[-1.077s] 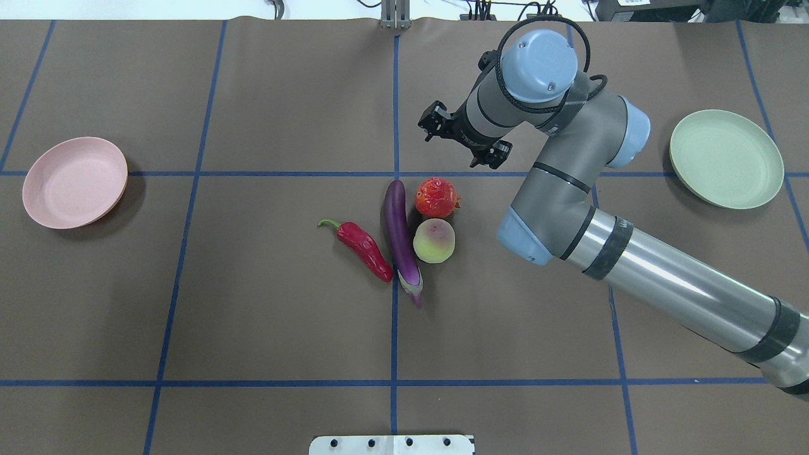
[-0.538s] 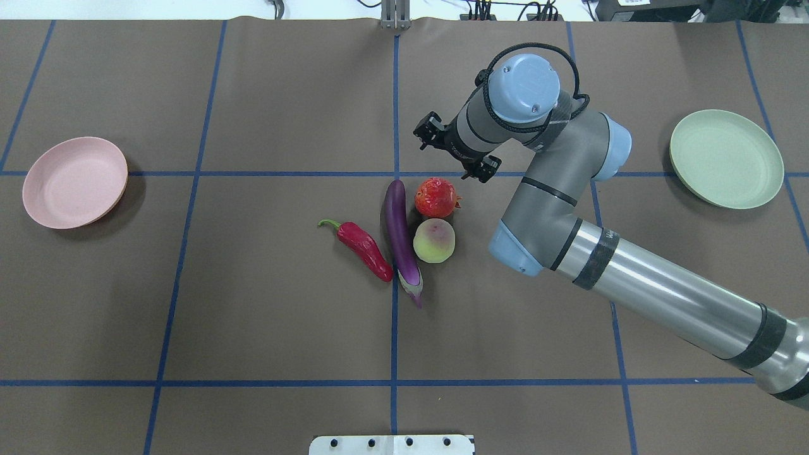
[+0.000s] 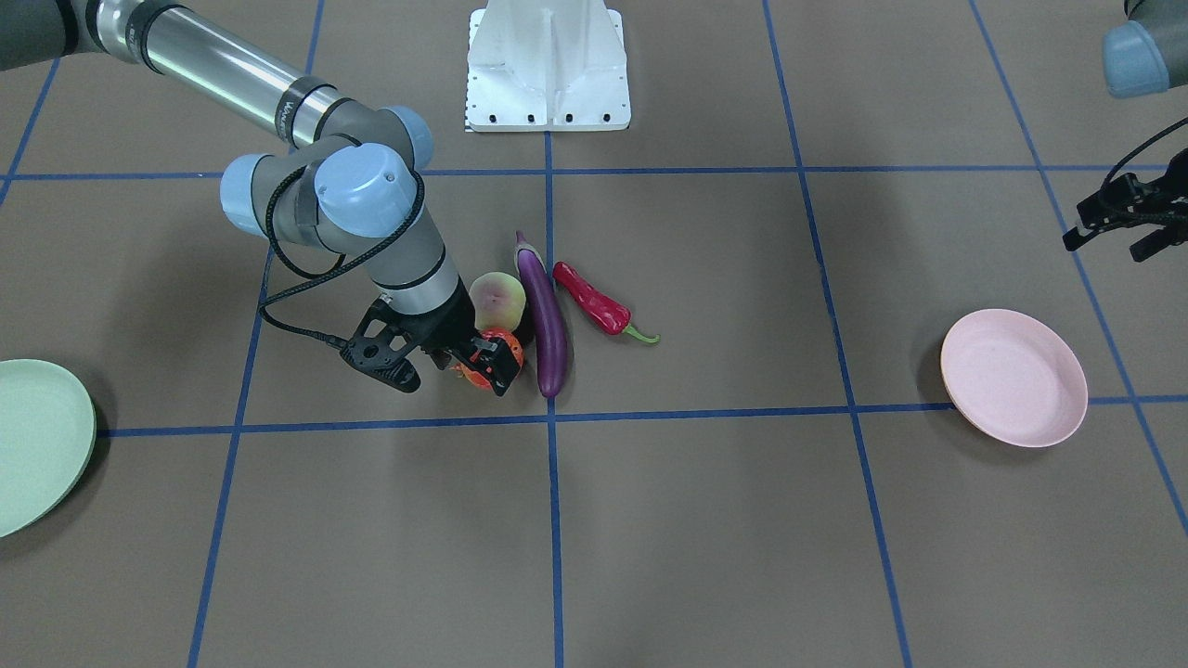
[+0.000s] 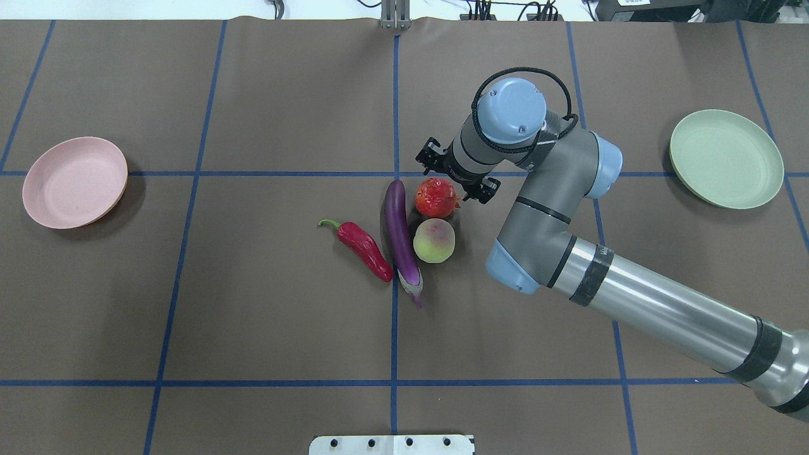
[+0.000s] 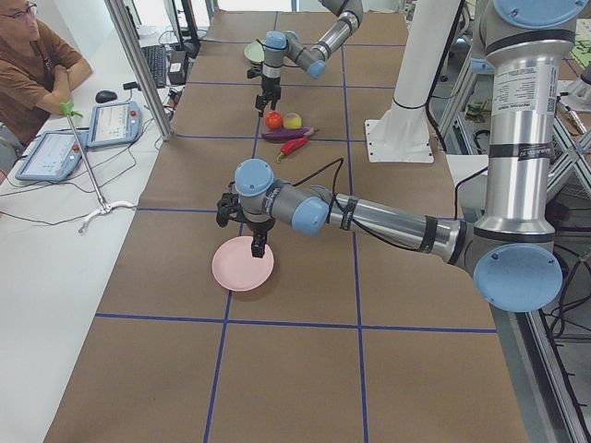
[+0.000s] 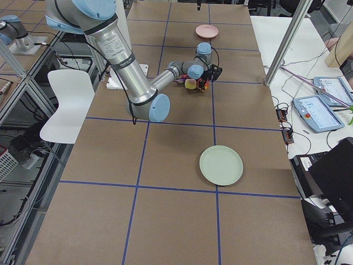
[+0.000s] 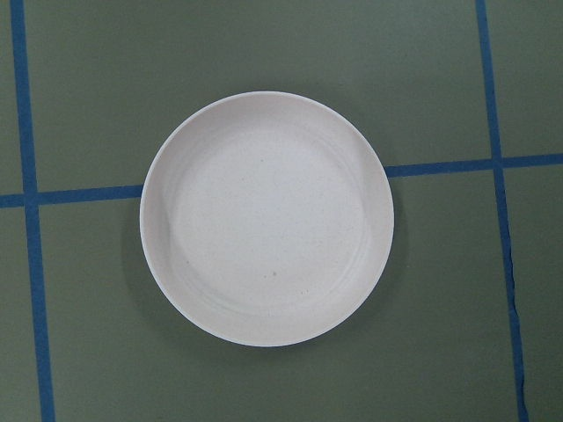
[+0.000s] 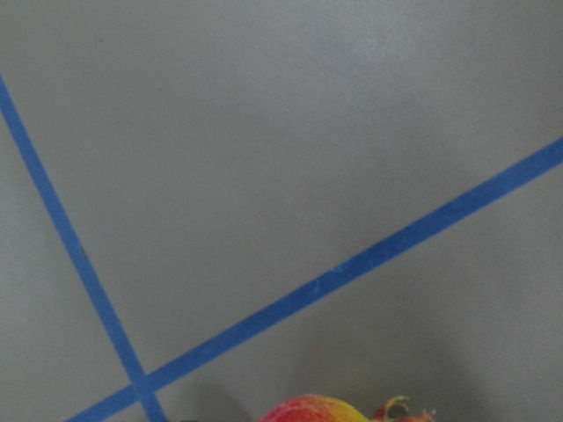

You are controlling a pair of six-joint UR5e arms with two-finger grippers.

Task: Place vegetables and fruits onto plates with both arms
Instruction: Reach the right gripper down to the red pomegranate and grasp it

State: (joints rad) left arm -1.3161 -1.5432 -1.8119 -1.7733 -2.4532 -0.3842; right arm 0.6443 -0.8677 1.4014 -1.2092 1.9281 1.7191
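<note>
Seen from overhead, your right end effector (image 4: 458, 172) has slid in from 1 o'clock over the last second and dropped toward the pomegranate (image 4: 436, 197). A second ago it stood clear of the fruit. Now its black fingers sit at the fruit's far edge, jaws spread wide and carrying nothing. In the front-facing view one finger overlaps the pomegranate, but you can't tell whether it touches.

Nothing on the desk (image 4: 253, 303) has shifted. The peach (image 4: 434, 241) lies at 6 o'clock of the pomegranate, the eggplant (image 4: 401, 234) at 9 o'clock of both fruits, and the chili (image 4: 363, 248) at 9 o'clock of the eggplant. The pink plate (image 4: 74, 182) at the desk's 9 o'clock and the green plate (image 4: 727, 158) at 3 o'clock are bare.

Your left end effector (image 3: 1114, 232) hangs above the pink plate, prongs apart and empty.

Read this as the approach to the first pick, likely the pomegranate. Mind the peach close by when the jaws close.
</note>
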